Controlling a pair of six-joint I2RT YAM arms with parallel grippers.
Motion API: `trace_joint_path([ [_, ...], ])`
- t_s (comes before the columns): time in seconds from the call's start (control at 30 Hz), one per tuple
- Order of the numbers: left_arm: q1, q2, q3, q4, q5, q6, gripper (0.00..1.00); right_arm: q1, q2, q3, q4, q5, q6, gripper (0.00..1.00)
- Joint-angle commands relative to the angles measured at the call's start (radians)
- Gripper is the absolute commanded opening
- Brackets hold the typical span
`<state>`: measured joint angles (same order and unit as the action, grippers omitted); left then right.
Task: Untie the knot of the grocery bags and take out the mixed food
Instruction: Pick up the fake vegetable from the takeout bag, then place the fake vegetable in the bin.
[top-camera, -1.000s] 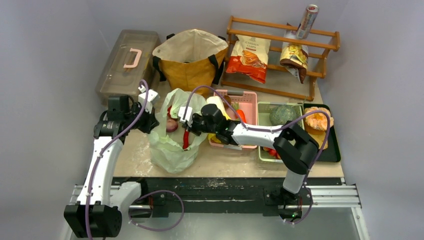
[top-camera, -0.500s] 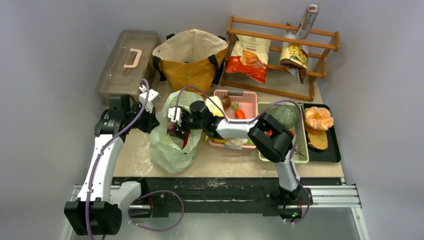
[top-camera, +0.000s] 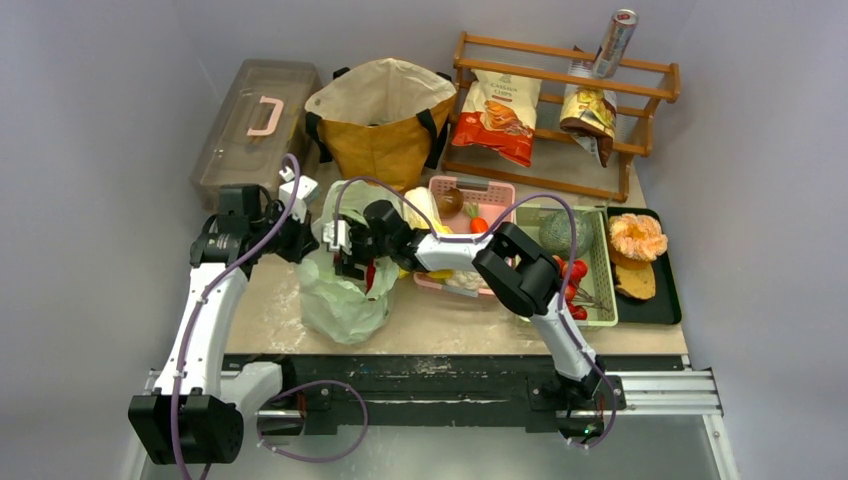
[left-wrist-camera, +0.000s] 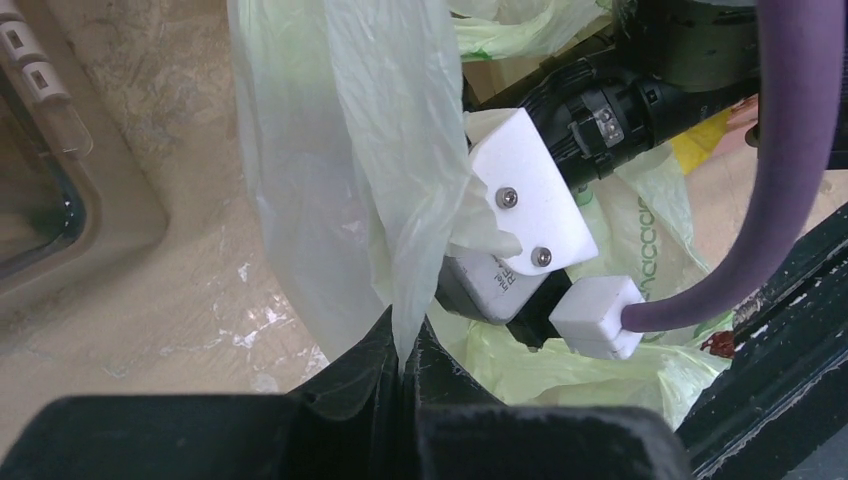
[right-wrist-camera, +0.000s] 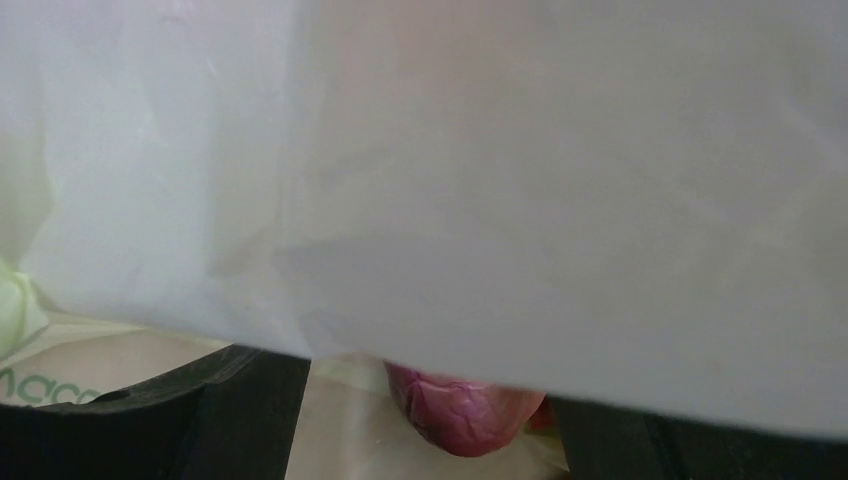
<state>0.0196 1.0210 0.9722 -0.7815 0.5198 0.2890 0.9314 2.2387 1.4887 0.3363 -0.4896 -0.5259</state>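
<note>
Bag (left-wrist-camera: 330, 150) film pinched in closed left jaws, right jaws apart, purple onion (right-wrist-camera: 465, 420) between, wrist view only

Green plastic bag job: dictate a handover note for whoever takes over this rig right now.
Left pincer: shut on a fold of the green plastic bag, holding its rim up.
Right pincer: open, down inside the bag's mouth, with the purple onion between its fingers, apparently not gripped.
Done: no knot shows and the bag is open.
Left: lift out the onion and the red chilli, probably into the pink basket. Then move on to the mustard tote behind, whose contents are hidden.
</note>
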Motion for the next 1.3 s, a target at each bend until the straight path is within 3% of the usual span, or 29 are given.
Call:
trace_joint_path([
  [0.0, 0.008, 0.005, 0.046, 0.006, 0.011, 0.021, 0.0, 0.0, 0.002, 0.046, -0.067, 0.004, -0.042, 0.79],
  [0.1, 0.008, 0.008, 0.049, 0.005, 0.009, 0.022, 0.0, 0.003, 0.002, 0.055, -0.111, 0.014, -0.072, 0.69],
  [0.2, 0.008, 0.008, 0.05, 0.005, 0.007, 0.025, 0.0, 0.003, -0.016, 0.033, -0.13, 0.038, -0.083, 0.49],
  [0.43, 0.009, -0.003, 0.044, 0.002, 0.003, 0.031, 0.0, 0.003, -0.131, -0.099, -0.088, 0.053, -0.09, 0.23],
  [0.97, 0.009, -0.001, 0.045, 0.009, 0.015, 0.047, 0.0, -0.008, -0.356, -0.181, 0.002, 0.048, 0.012, 0.08],
  [1.27, 0.009, 0.002, 0.046, 0.009, 0.017, 0.052, 0.0, -0.058, -0.551, -0.228, -0.17, -0.062, 0.051, 0.07],
])
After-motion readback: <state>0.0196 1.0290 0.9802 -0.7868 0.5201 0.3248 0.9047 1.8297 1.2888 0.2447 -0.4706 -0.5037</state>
